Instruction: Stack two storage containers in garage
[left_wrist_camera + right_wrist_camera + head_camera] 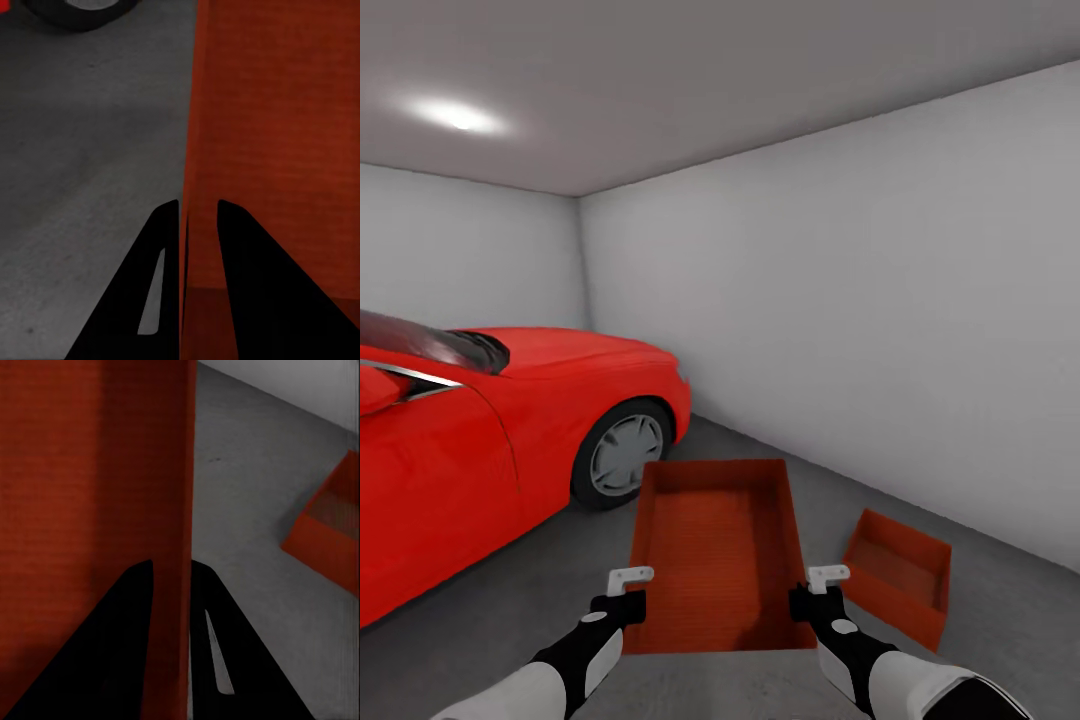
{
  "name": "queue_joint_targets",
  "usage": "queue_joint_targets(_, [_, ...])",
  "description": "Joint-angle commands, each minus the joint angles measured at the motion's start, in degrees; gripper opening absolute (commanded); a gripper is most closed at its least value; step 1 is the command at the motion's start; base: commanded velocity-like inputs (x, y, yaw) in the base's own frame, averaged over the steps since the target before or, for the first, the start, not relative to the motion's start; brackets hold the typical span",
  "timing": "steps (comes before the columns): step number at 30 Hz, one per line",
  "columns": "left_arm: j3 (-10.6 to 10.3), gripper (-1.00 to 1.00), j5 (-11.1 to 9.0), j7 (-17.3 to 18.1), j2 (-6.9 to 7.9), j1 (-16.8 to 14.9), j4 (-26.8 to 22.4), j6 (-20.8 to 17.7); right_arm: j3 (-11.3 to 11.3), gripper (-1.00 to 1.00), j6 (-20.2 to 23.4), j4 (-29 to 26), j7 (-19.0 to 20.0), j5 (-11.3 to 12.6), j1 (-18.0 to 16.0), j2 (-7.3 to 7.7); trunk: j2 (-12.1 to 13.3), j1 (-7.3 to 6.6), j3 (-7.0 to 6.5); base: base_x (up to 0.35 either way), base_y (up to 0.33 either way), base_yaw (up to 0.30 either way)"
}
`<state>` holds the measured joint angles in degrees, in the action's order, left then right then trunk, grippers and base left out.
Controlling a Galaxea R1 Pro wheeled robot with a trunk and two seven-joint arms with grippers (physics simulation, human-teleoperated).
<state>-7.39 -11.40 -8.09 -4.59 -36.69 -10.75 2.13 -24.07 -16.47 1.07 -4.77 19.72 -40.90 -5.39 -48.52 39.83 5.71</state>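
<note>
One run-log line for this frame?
place: garage | left gripper: shut on held container | right gripper: shut on held container | other container: on floor, right | stacking: not done

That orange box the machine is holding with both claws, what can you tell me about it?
The held storage container is an orange-red, open-topped rectangular tub, plastic-looking, with thin straight walls and a finely ribbed inside, and it is empty. The left gripper pinches its left wall and the right gripper its right wall, near the end closest to the robot. It seems carried above the grey garage floor.
</note>
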Motion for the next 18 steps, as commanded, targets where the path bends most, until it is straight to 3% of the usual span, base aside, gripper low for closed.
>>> queue_joint_targets(1, [1.1,-1.00,0.4,-1.2,0.63,0.0,-0.1,1.1,4.7,-1.00,0.0,0.1,0.4,-0.7,-0.1,-0.06,-0.1,0.01,0.09,0.000,0.000,-0.282])
queue_joint_targets(18, [1.1,-1.00,0.4,-1.1,0.69,0.0,-0.1,1.1,4.7,-1.00,0.1,0.1,0.4,-0.7,-0.1,-0.06,-0.1,0.01,0.09,0.000,0.000,-0.282])
